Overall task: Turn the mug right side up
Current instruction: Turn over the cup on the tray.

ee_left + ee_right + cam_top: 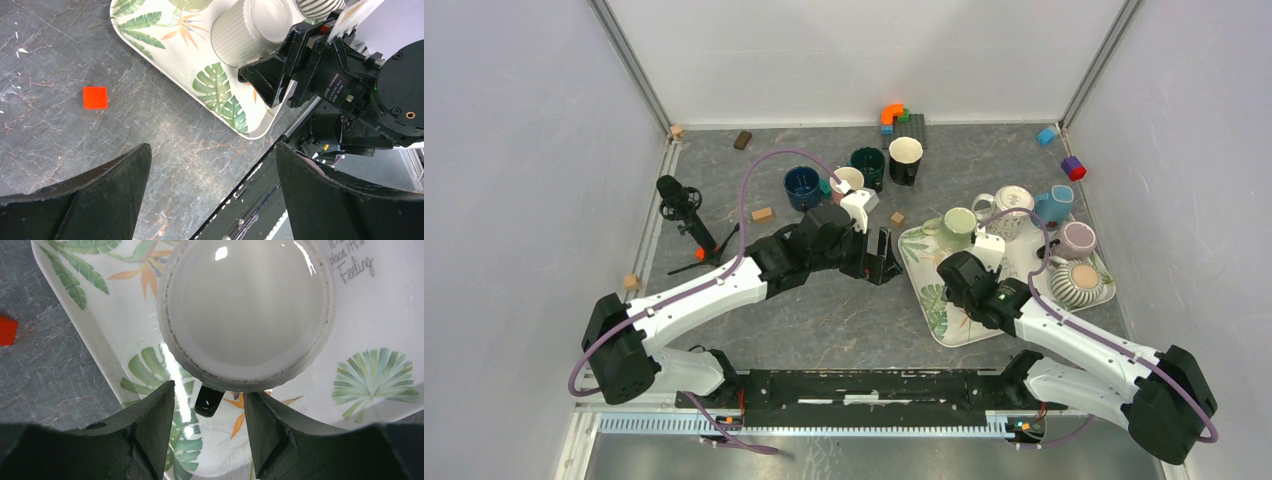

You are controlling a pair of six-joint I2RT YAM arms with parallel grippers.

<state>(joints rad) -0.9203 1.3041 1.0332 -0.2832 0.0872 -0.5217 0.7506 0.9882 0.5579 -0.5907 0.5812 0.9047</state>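
Observation:
A pale ribbed mug (245,310) stands upside down on the leaf-print tray (380,335), its flat base up and its black handle (209,401) pointing towards my right gripper. My right gripper (207,390) is open, one finger on each side of the handle, not touching it. The mug shows in the top view (957,228) and in the left wrist view (250,30), with the right gripper (962,262) just in front of it. My left gripper (214,147) is open and empty over the table, left of the tray (919,290).
Several upside-down mugs stand on the tray's far and right side, among them a striped one (1079,282) and a blue one (1054,203). More mugs (868,165) stand on the table behind the left gripper. A red square (95,97) lies by the tray. Small blocks lie about.

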